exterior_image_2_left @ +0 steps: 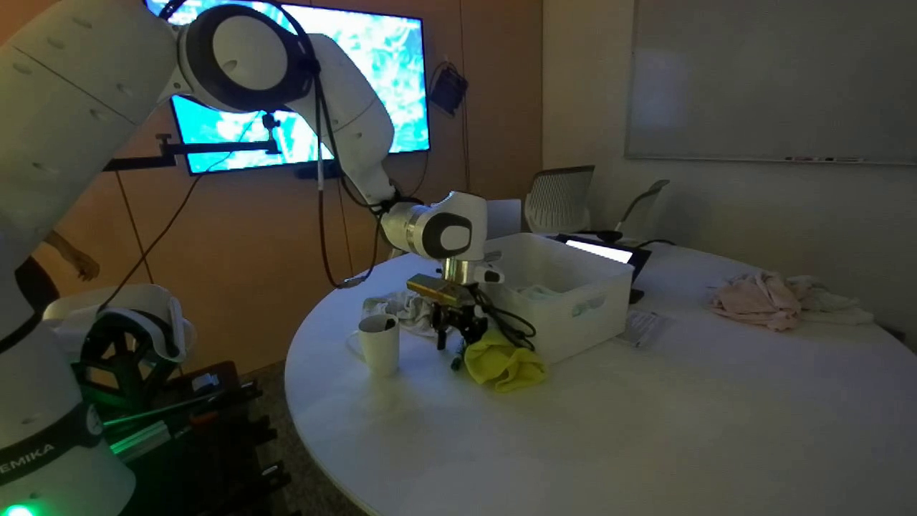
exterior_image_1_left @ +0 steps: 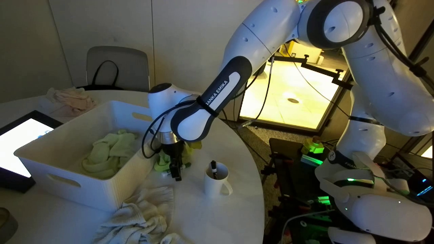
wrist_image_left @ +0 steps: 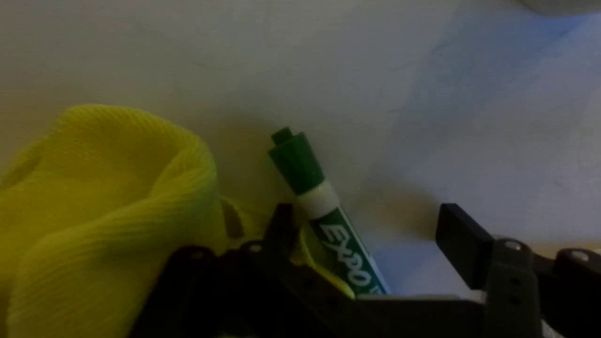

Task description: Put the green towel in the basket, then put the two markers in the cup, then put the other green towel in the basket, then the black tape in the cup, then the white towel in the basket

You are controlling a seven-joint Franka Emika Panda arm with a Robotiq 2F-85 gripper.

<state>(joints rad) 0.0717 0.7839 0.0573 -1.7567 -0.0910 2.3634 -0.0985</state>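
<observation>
My open gripper [wrist_image_left: 366, 220] points down at the table beside the basket [exterior_image_1_left: 130, 167]. A green marker [wrist_image_left: 345, 244] lies between its fingers, near the left one and apart from the right. Crumpled against that left finger is a green towel [wrist_image_left: 108, 202] on the table. The other green towel [exterior_image_1_left: 108, 154] rests inside the basket. A marker with a black cap [exterior_image_1_left: 214, 168] stands in the white cup [exterior_image_1_left: 212, 186]. In both exterior views the white towel [exterior_image_1_left: 145, 217] lies bunched by the basket. A dark roll [exterior_image_1_left: 8, 225], cut off by the frame, looks like the black tape.
The cup stands close to my gripper, near the round table's edge [exterior_image_1_left: 261, 203]. The basket's tall wall rises just beside the wrist. A lit screen [exterior_image_1_left: 25, 145] is behind the basket, and a pink cloth [exterior_image_2_left: 759, 301] lies farther off on the table.
</observation>
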